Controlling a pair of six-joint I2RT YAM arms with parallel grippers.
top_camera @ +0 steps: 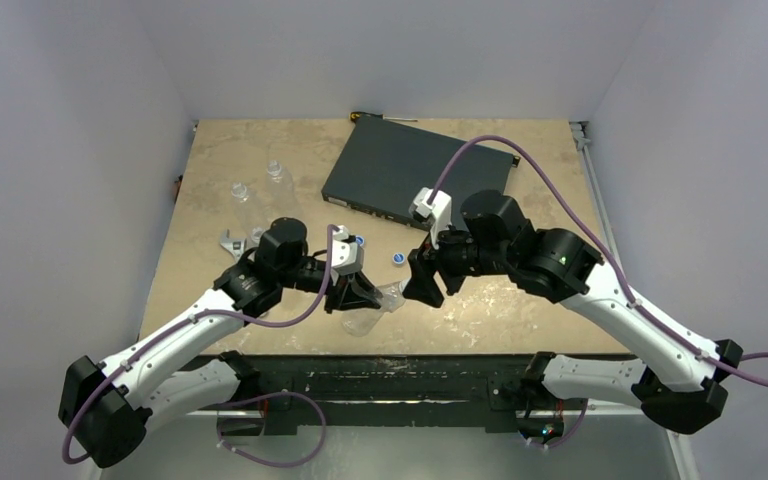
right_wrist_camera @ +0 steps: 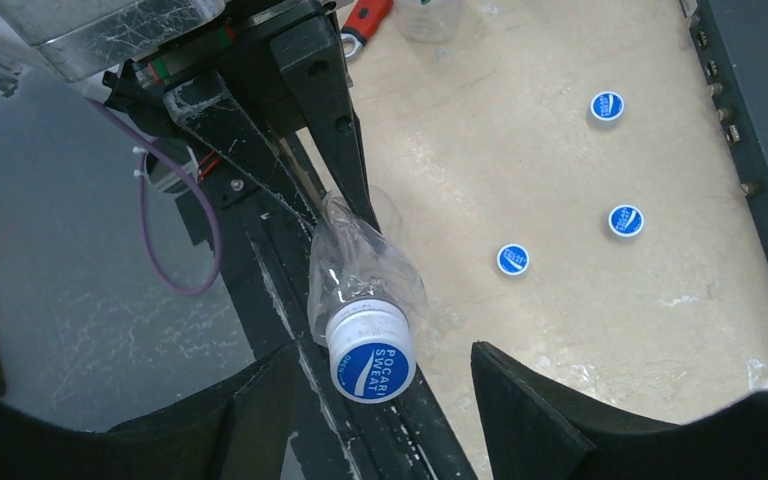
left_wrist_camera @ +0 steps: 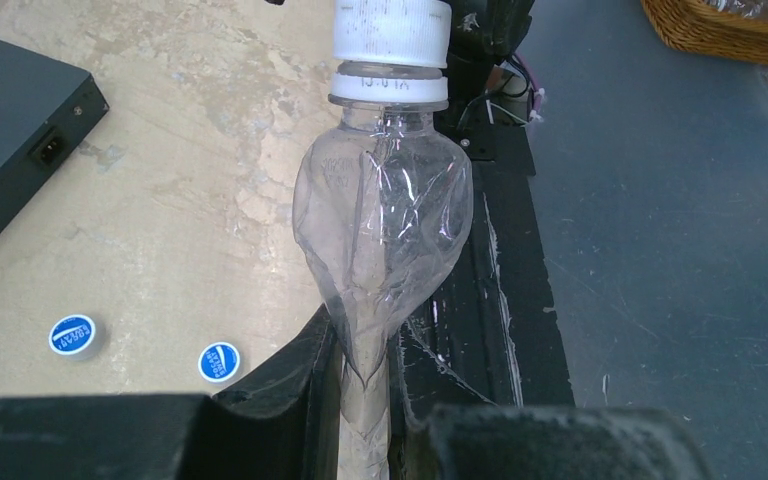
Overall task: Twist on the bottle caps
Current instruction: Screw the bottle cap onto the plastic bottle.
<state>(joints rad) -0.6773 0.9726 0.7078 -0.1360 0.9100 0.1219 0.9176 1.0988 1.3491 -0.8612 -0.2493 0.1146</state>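
Note:
A crumpled clear bottle point(left_wrist_camera: 385, 200) is squeezed flat between the fingers of my left gripper point(left_wrist_camera: 365, 335), which is shut on its lower body near the table's front edge point(top_camera: 352, 297). A white cap with a blue top point(right_wrist_camera: 372, 360) sits on the bottle's neck. My right gripper point(right_wrist_camera: 380, 352) faces that cap with a jaw on each side, open, with a gap on both sides point(top_camera: 422, 290). Three loose bottle caps point(right_wrist_camera: 513, 259) point(right_wrist_camera: 626, 220) point(right_wrist_camera: 607, 105) lie on the table top. Two more clear bottles point(top_camera: 241, 190) point(top_camera: 276, 170) stand at the back left.
A flat black box point(top_camera: 415, 180) lies at the back centre, close behind the right arm. A red-handled wrench point(right_wrist_camera: 365, 15) lies by the left arm. The black frame rail point(top_camera: 390, 372) runs along the near edge, under the held bottle. A wicker basket point(left_wrist_camera: 730, 25) sits off the table.

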